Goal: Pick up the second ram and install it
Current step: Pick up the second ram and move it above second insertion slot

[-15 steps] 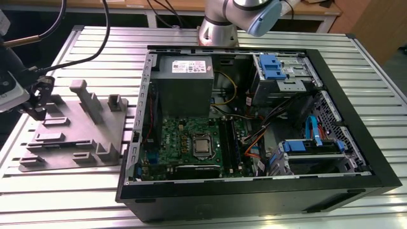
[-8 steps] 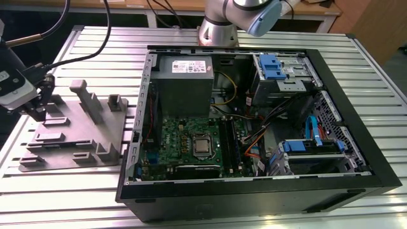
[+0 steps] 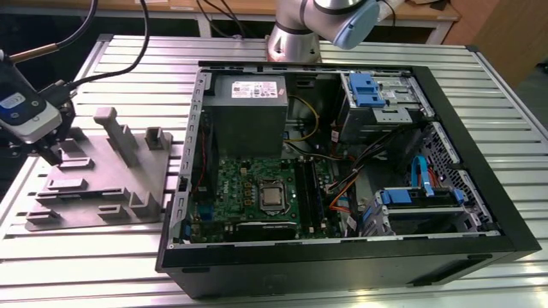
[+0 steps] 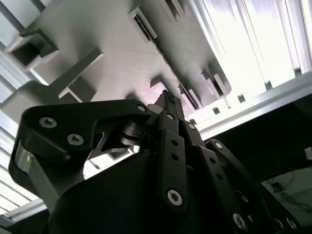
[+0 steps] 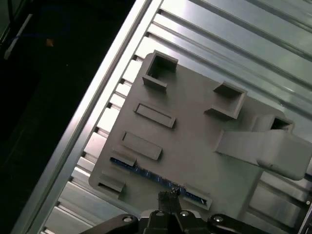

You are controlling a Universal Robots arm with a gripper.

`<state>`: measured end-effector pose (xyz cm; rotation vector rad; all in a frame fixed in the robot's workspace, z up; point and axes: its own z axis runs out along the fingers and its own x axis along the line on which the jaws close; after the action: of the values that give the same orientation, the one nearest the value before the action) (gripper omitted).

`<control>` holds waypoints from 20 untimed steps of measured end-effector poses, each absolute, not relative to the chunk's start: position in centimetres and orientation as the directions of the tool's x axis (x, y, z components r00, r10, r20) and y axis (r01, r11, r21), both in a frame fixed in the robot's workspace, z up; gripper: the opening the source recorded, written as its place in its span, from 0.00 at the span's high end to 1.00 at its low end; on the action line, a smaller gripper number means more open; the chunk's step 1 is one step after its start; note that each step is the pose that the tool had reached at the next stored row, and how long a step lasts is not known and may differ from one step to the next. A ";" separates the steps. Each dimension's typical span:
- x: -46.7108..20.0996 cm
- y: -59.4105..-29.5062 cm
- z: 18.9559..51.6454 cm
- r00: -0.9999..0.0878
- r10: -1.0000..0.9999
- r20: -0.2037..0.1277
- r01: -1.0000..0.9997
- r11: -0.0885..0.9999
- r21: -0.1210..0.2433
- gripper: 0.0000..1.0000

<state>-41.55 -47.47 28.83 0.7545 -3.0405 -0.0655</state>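
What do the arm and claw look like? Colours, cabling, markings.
Arm: silver-grey tube segments with a light blue joint cap. Claw: matte black linkage plates with silver screw heads. In the exterior view a grey-white housing with a blue mark sits above it, and black cables run to it.

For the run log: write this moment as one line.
gripper: at second ram | second ram: in grey holder tray | install: not done
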 end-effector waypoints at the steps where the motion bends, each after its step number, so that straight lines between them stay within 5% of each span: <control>1: -41.6 -47.5 28.8 -0.876 -0.483 -0.002 -0.483 0.875 0.042 0.90; 20: -41.5 -47.5 28.0 -0.661 -0.751 -0.002 -0.750 0.660 0.043 0.90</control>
<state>-41.55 -47.48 28.01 1.2877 -2.8478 -0.0620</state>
